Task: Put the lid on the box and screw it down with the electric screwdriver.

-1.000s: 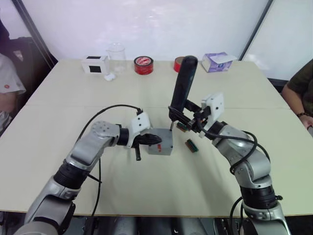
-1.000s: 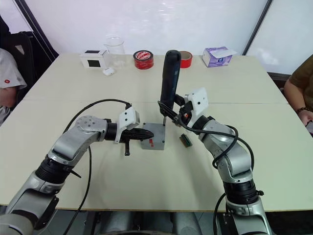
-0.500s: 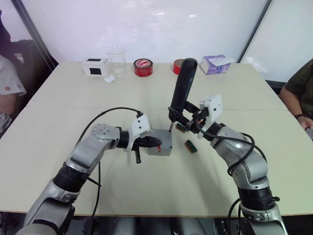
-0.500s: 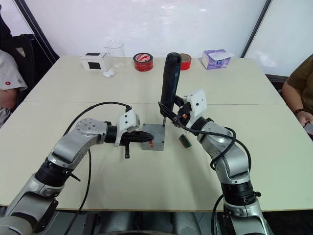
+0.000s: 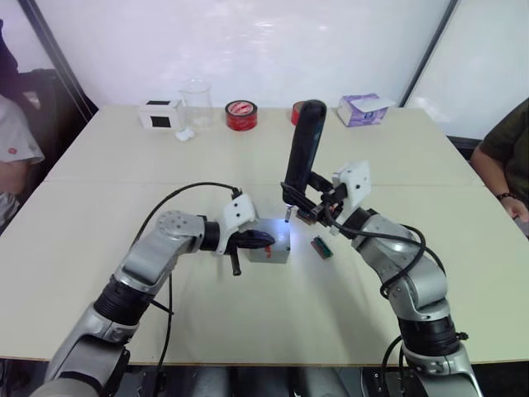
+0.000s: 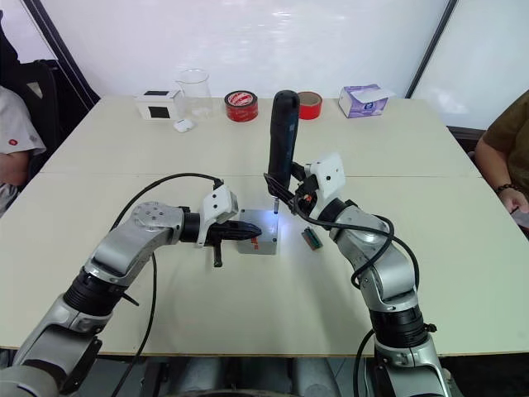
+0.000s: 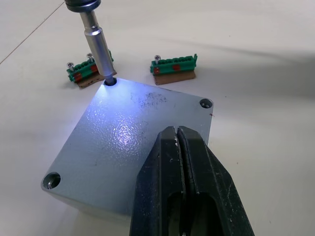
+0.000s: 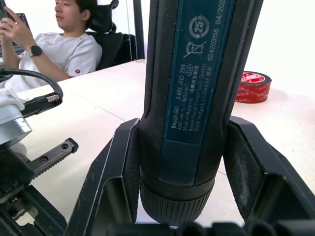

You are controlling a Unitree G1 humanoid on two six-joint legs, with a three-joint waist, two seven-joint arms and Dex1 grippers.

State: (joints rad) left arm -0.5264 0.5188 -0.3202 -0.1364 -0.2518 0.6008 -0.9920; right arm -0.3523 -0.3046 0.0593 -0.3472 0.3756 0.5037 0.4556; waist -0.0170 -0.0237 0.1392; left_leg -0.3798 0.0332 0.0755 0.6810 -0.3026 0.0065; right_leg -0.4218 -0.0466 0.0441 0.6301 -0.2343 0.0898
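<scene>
My right hand [image 6: 291, 197] is gripping the electric screwdriver [image 6: 281, 136] upright, bit in a corner hole of the lid [image 7: 133, 137] on the box [image 6: 259, 241]; my clenched left hand [image 7: 183, 191] is pressing the lid.

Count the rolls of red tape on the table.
2. One red tape roll sits at the far edge of the table, right of the clear beaker; the second roll is partly hidden behind the electric screwdriver.

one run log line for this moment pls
right gripper: holds dark blue electric screwdriver | bit: in grey metal lid corner hole | left gripper: shut, on lid
</scene>
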